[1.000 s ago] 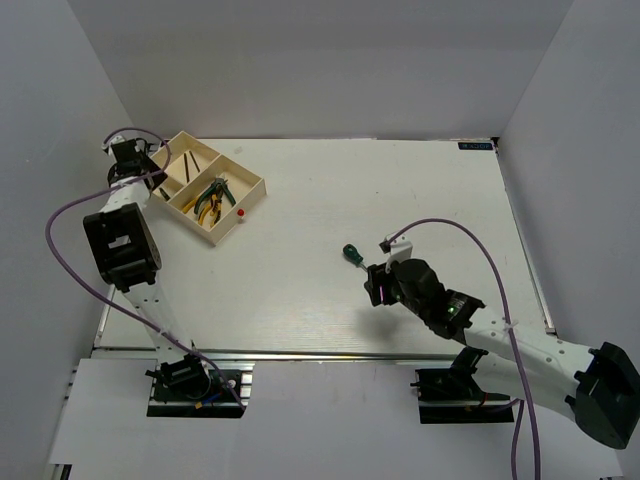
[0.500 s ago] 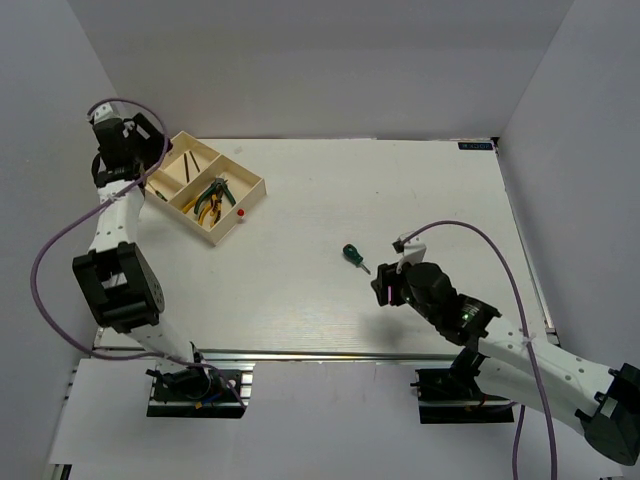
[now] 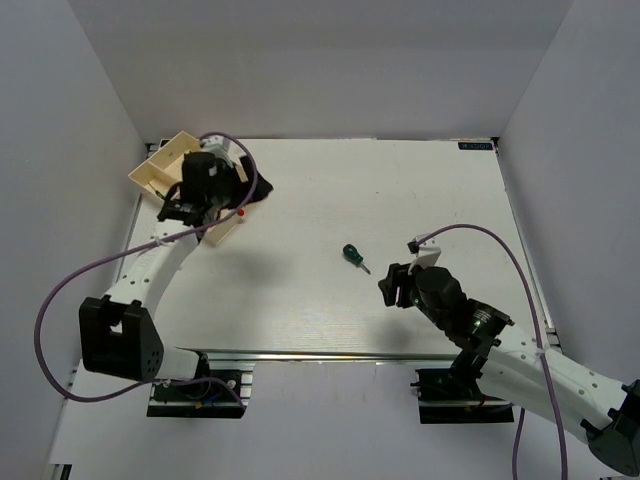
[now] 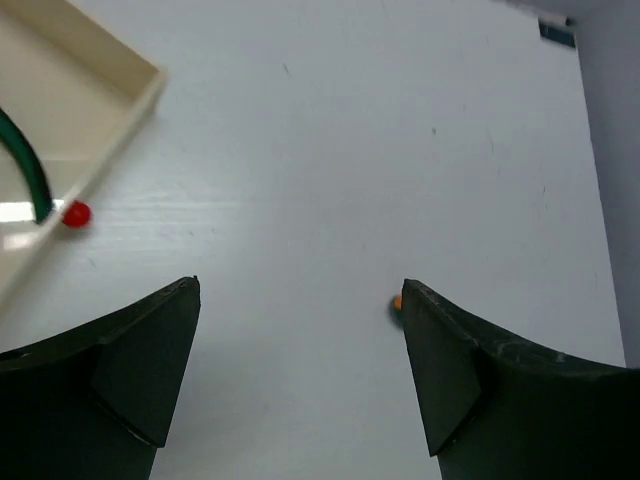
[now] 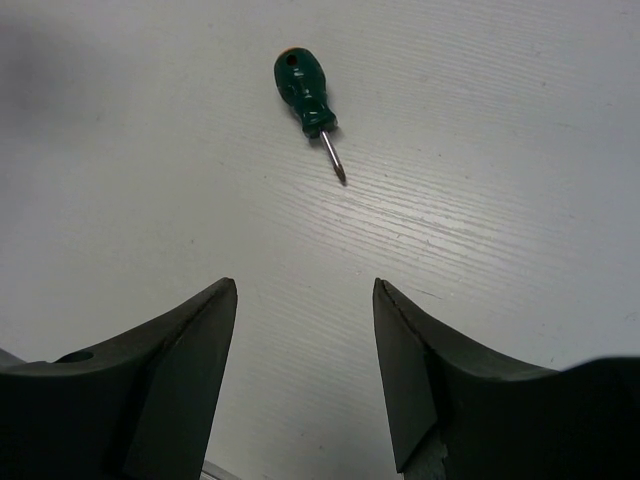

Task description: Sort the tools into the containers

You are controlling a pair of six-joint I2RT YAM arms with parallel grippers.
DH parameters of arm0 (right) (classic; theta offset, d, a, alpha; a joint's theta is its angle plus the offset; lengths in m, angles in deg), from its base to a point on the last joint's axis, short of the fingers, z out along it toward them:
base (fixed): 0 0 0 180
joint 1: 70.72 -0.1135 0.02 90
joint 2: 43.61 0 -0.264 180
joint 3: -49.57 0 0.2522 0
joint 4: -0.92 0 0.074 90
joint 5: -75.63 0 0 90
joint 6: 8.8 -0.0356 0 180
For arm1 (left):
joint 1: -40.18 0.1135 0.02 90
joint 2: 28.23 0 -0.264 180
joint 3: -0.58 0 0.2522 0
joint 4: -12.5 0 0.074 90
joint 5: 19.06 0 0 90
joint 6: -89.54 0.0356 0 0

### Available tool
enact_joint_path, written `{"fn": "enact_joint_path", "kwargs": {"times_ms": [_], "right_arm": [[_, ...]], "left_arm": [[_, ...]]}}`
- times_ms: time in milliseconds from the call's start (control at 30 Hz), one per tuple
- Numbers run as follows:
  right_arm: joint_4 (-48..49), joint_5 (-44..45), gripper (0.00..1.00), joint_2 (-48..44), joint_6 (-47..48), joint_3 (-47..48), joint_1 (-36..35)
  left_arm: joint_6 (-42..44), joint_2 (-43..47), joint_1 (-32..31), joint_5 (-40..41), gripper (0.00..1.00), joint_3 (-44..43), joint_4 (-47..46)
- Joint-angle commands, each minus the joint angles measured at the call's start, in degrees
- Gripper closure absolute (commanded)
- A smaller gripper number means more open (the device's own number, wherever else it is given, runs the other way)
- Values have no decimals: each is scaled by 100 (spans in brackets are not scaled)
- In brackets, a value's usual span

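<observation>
Screwdriver (image 3: 352, 254) ctr of table (image 3: 420, 180), tray (image 3: 142, 173) far-left corner — knob (image 3: 242, 212) beside it.

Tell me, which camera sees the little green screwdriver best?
The right wrist view: the stubby green-handled screwdriver lies close up, handle and metal tip clear. The top view shows it tiny; the left wrist view doesn't clearly show it.

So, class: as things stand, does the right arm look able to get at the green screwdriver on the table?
Probably yes. The screwdriver lies flat on the table just ahead of the right gripper, whose jaws stand open and empty, and nothing sits between them.
</observation>
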Motion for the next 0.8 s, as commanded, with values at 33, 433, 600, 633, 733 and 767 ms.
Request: {"fn": "enact_joint_path", "kwargs": {"times_ms": [33, 433, 600, 633, 733, 767], "right_arm": [[-176, 283, 37, -14, -266, 85, -10], [-344, 310, 37, -365, -609, -91, -19], [-414, 240, 37, -427, -653, -135, -10], [-406, 222, 37, -445, -670, -135, -19], [-388, 169, 37, -506, -723, -196, -10], [-371, 169, 37, -506, -732, -214, -19]], "left_arm": [[-159, 390, -704, 283, 10, 421, 266], [-748, -962, -3007, 1584, 9, 89, 459], [-1257, -1657, -3473, 2138, 8, -238, 468], [-1337, -1693, -3604, 2235, 7, -255, 399], [-1609, -1930, -3798, 2551, 6, -421, 424], [-1706, -2096, -3851, 2691, 6, -509, 485]]}}
